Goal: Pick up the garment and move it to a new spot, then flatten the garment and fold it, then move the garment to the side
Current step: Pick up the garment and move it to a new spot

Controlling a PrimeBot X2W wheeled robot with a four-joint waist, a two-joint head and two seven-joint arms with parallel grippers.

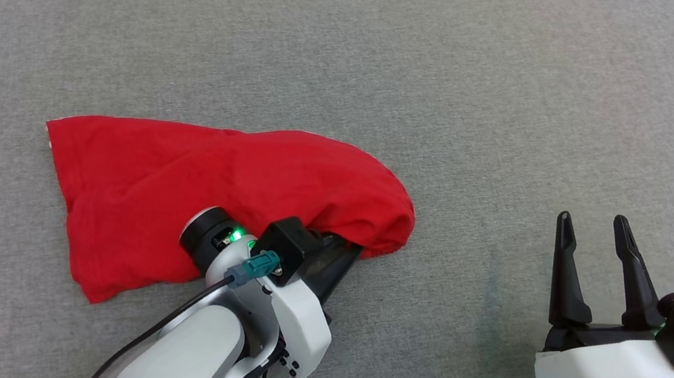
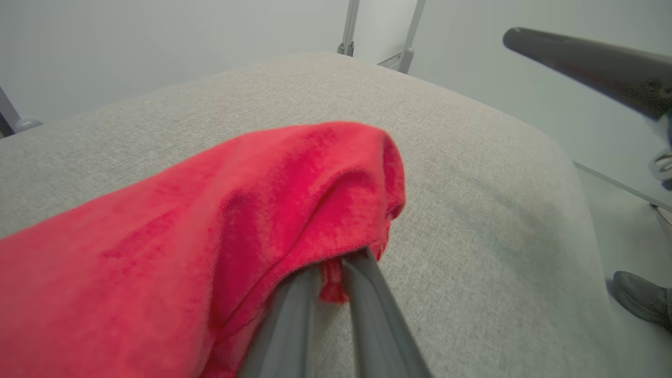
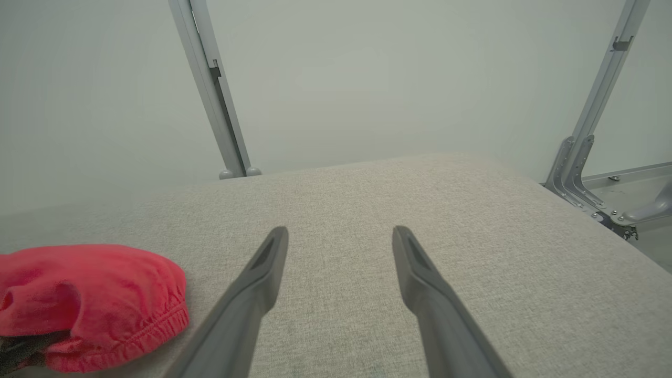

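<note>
So the biggest thing here is the bench (image 1: 467, 67). It's a padded top in grey woven fabric with a heathered, slightly nubby look and soft rounded corners. Grey metal frame posts (image 3: 210, 89) stand behind its far edge.

The garment (image 1: 175, 175) is bright red, a soft knit that looks almost fleecy up close. It lies left of the bench's middle, well clear of the far edge. Shape-wise it's a lopsided wedge: flat and creased toward the left edge, with a thin pale strip showing at that corner, then puffed into a rounded hump at its right end. From the right wrist view you can see a gathered, ruffly hem along that hump.

The left gripper (image 1: 348, 251) has its dark, smooth fingers tucked under the hump's hem. In its own wrist view they're pinched close with a scrap of red cloth between them, so it's grasping the garment; the tips are hidden by the cloth.

The right gripper (image 1: 593, 219) is released, long tapered fingers spread wide over bare fabric near the bench's right side, well apart from the garment.

Small stuff: a teal plug (image 1: 259, 265) and a green light (image 1: 237, 235) on the left wrist.
</note>
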